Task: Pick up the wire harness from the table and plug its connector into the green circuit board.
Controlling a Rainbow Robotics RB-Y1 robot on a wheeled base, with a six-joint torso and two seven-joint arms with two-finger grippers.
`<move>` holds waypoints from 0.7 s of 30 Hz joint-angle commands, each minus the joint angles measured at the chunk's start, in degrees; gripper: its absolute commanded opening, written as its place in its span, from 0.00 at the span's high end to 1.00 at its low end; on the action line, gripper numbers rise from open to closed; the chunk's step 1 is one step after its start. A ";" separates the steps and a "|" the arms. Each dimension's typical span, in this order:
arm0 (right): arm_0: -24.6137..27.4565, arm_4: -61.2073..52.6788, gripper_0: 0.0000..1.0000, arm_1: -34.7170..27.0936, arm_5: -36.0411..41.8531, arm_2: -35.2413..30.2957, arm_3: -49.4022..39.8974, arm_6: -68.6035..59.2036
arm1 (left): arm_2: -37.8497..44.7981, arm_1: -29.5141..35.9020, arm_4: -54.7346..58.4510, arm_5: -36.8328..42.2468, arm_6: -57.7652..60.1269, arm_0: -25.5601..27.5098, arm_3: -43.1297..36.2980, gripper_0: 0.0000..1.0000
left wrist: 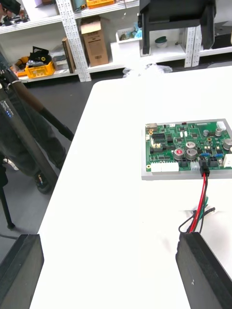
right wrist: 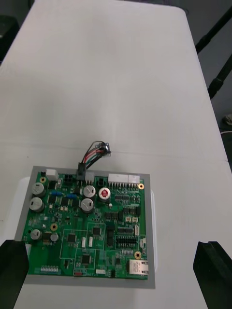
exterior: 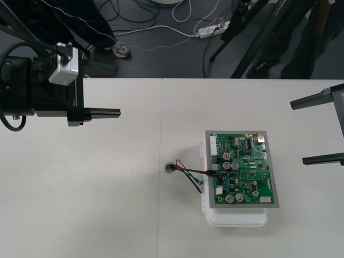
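1. Front view: the green circuit board (exterior: 242, 169) sits on its white base (exterior: 236, 217) on the table (exterior: 97, 204). The wire harness (exterior: 188, 172) lies just left of the board. Its black plug (exterior: 213, 171) is in the board's left edge, and its round socket (exterior: 171, 168) is on the table. The left gripper (exterior: 115, 113) hangs well left of the board. The right gripper (exterior: 298, 131) hangs near the board's right side.
2. Right wrist view: the right fingers (right wrist: 12, 270) stand wide apart, one at each side of the board.
3. Left wrist view: the left fingers (left wrist: 21, 270) stand wide apart. The wires (left wrist: 203, 198) run from the board to beside one finger.
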 commanded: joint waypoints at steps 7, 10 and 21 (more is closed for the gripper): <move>0.84 -7.47 0.00 -2.33 -0.34 -2.00 1.90 2.47 | 0.16 2.13 0.11 -0.06 -2.91 -1.78 -1.84 0.19; 1.19 -7.47 0.00 -2.33 -0.34 -2.00 1.99 2.47 | -0.37 2.22 -0.16 0.03 -2.83 -1.78 -1.67 0.19; 1.81 -6.24 0.00 -2.33 -0.34 -1.82 1.99 2.03 | -1.07 1.87 -1.21 -0.06 -3.09 -1.69 -1.49 0.19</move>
